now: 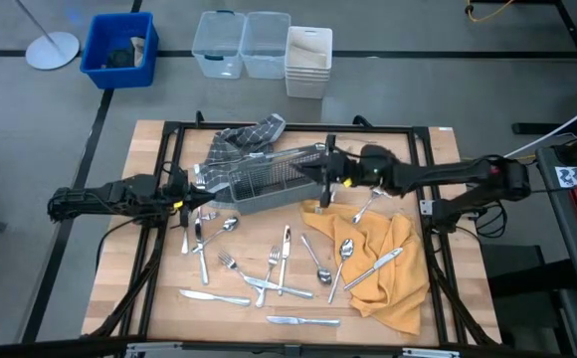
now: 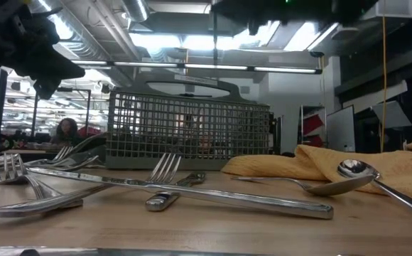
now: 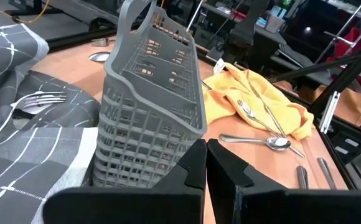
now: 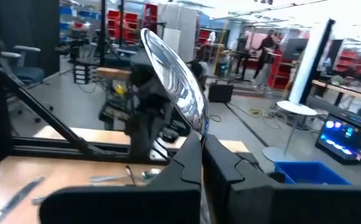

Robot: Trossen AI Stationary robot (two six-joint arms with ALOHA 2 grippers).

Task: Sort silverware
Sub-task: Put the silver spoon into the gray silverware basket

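The right gripper (image 1: pixel 326 171) hangs over the far end of the grey mesh caddy (image 1: pixel 264 184), its fingers clenched on a spoon (image 4: pixel 175 87) — the right wrist view shows the shiny bowl standing up from between the two dark fingers (image 4: pixel 187 163). The left gripper (image 1: pixel 191 191) sits at the caddy's other end, just beside its wall, with the jaws pressed together and nothing between them; in the left wrist view its fingers (image 3: pixel 196 168) meet right in front of the mesh. The caddy rests in the middle of the wooden table (image 1: pixel 119 278), partly on a grey checked cloth (image 1: pixel 244 137) where a fork (image 3: pixel 34 102) lies. The rest of the silverware (image 1: pixel 269 273) is scattered loose on the near half of the table — forks, knives and spoons spread in front of the caddy, with a knife (image 1: pixel 301 320) closest to the front edge. A few more pieces, among them a spoon (image 1: pixel 344 251) and a knife (image 1: pixel 380 264), lie on a yellow cloth (image 1: pixel 388 268) bunched up on the right side. Beyond the table, a blue bin (image 1: pixel 119 48) and some clear tubs (image 1: pixel 241 43) stand on the floor.
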